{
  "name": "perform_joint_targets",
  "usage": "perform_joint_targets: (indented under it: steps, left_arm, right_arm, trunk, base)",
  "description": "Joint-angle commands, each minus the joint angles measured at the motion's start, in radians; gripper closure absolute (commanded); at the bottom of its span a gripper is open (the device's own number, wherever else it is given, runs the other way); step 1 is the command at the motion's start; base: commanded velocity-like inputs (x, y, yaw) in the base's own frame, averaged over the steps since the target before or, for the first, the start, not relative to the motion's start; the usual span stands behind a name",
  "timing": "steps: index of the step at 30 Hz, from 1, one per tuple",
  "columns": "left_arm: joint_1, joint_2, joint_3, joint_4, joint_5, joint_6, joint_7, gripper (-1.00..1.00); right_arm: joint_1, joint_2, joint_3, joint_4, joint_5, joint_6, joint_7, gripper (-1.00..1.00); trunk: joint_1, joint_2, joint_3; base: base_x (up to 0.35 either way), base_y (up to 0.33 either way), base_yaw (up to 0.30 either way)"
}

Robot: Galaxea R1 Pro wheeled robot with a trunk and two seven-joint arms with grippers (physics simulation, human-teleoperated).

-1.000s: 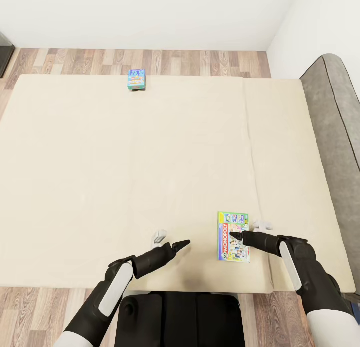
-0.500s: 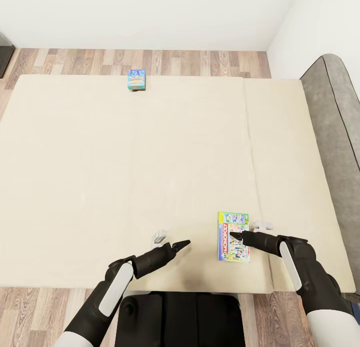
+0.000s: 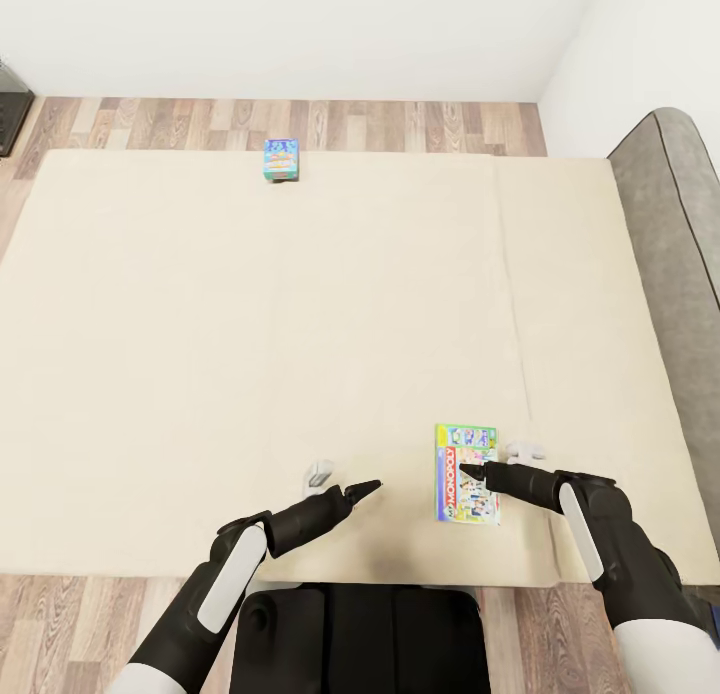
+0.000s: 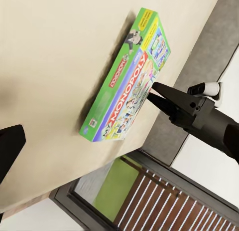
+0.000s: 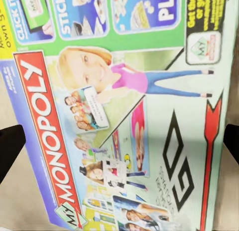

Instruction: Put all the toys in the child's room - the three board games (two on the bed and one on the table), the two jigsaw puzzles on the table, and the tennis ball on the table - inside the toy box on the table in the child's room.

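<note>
A green Monopoly board game (image 3: 466,474) is held just above the cream bed (image 3: 200,354) near its front edge. My right gripper (image 3: 468,468) holds the box. Its fingers (image 5: 9,146) stand far apart at either side of the Monopoly lid (image 5: 124,121). My left gripper (image 3: 372,487) is open above bare bedding, a short way left of the box. One of its fingers (image 4: 7,148) shows, with the Monopoly box (image 4: 127,91) and the right gripper (image 4: 150,90) beyond it. A second, small blue board game (image 3: 281,160) lies at the bed's far edge.
A grey padded headboard (image 3: 680,224) runs along the bed's right side. Wooden floor (image 3: 400,124) and a white wall lie beyond the far edge. A dark piece of furniture (image 3: 8,104) shows at the far left.
The room in the head view has shifted a little, so the camera moved. Both arms and the Monopoly box keep their places in the view, while the small blue game shifts right with the bed.
</note>
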Motion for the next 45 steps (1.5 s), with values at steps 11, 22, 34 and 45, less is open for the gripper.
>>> perform_joint_targets:
  steps: [11, 22, 34, 45]
  left_arm:
    - [0.0, 0.0, 0.001, -0.001, 0.005, 0.006, 0.0, -1.0]
    - [0.0, 0.0, 0.001, -0.001, 0.005, 0.006, 0.0, -1.0]
    - [0.0, 0.0, 0.001, 0.0, 0.005, 0.006, 0.0, -1.0]
    - [-0.001, 0.0, 0.001, 0.0, 0.005, 0.006, 0.0, -1.0]
  right_arm:
    - [-0.001, 0.0, -0.001, 0.0, -0.008, -0.031, 0.0, -1.0]
    - [-0.001, 0.0, -0.001, -0.001, -0.008, -0.043, 0.0, -1.0]
    - [0.0, 0.0, -0.001, 0.0, -0.008, -0.045, 0.0, -1.0]
    - [0.0, 0.0, -0.001, -0.001, -0.008, -0.046, 0.0, -1.0]
  trunk:
    - [0.0, -0.001, -0.001]
    - [0.0, -0.001, -0.001]
    - [0.0, -0.001, -0.001]
    - [0.0, -0.001, -0.001]
  base:
    - [0.0, 0.219, 0.0]
    - [0.0, 0.065, 0.0]
    - [0.0, 0.011, 0.0]
    - [0.0, 0.002, 0.0]
